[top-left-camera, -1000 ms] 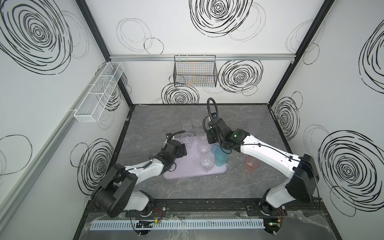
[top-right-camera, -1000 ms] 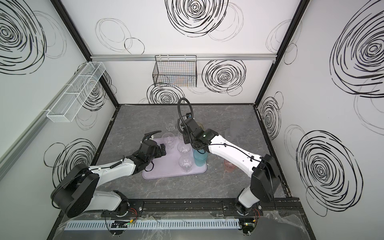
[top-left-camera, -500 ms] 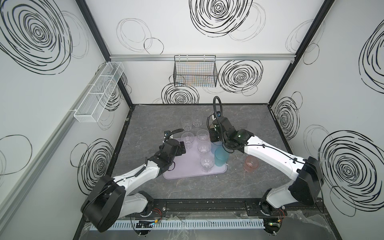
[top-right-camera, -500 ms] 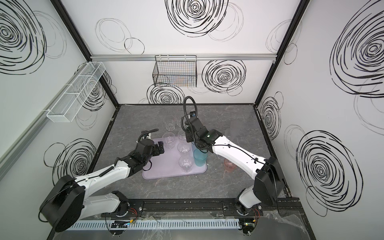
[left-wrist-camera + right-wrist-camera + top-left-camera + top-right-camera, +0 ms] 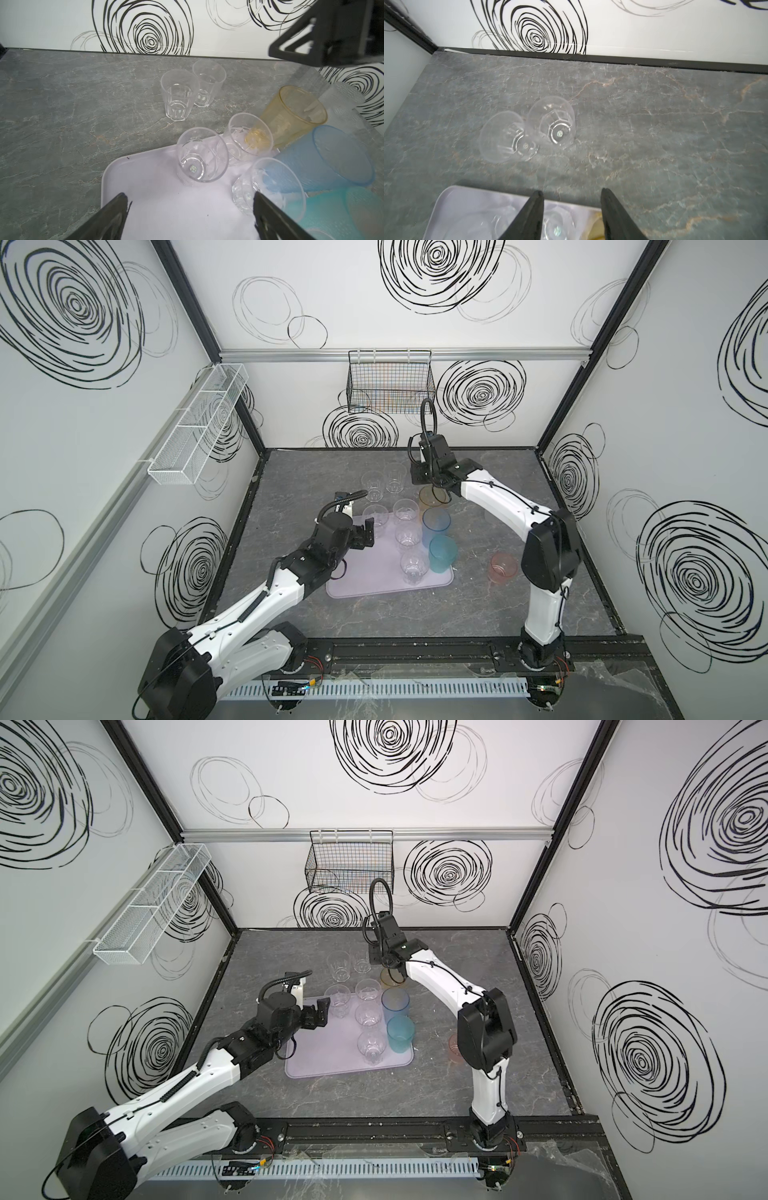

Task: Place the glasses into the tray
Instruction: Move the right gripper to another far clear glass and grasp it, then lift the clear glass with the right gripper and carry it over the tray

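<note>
The lilac tray (image 5: 365, 578) (image 5: 320, 1060) holds several clear glasses (image 5: 408, 537) (image 5: 199, 158), a blue one (image 5: 436, 522) (image 5: 332, 158) and a teal one (image 5: 442, 553). An amber glass (image 5: 432, 498) (image 5: 291, 116) stands at its far right corner. Just above it hangs my right gripper (image 5: 435, 488) (image 5: 572, 192), open, with nothing held between the fingers. My left gripper (image 5: 368, 536) (image 5: 190, 195) is wide open over the tray's bare left part, holding nothing. Two clear glasses (image 5: 372, 485) (image 5: 506, 139) stand beyond the tray, and a pink glass (image 5: 503, 566) sits to its right.
A black wire basket (image 5: 390, 385) hangs on the back wall above the right arm. A white mesh basket (image 5: 199, 423) is fixed to the left wall. Dark table (image 5: 415, 622) lies in front of the tray.
My right gripper has moved toward the back and its jaws have widened slightly, uncovering the amber glass. My left gripper has shifted a little toward the back over the tray.
</note>
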